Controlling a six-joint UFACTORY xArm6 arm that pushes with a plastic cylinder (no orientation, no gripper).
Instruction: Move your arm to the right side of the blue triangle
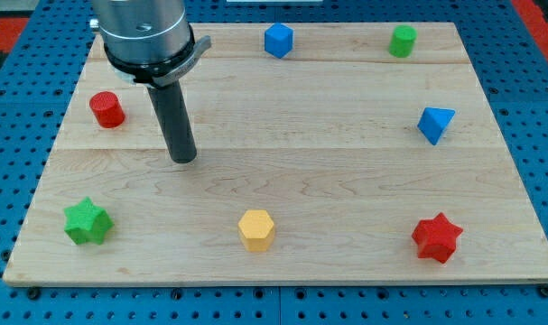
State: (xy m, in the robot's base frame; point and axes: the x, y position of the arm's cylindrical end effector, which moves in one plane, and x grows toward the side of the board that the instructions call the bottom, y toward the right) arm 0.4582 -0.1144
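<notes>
The blue triangle (pixel 435 124) sits near the right edge of the wooden board (pixel 346 181), about mid-height. My tip (pixel 183 159) rests on the board in the left half, far to the left of the blue triangle. It is to the right of and a little below the red cylinder (pixel 106 109). It touches no block.
A blue cube (pixel 278 40) and a green cylinder (pixel 402 41) stand along the board's top edge. A green star (pixel 86 222), a yellow hexagon (pixel 255 229) and a red star (pixel 436 237) lie along the bottom. The arm's grey body (pixel 147 36) overhangs the top left.
</notes>
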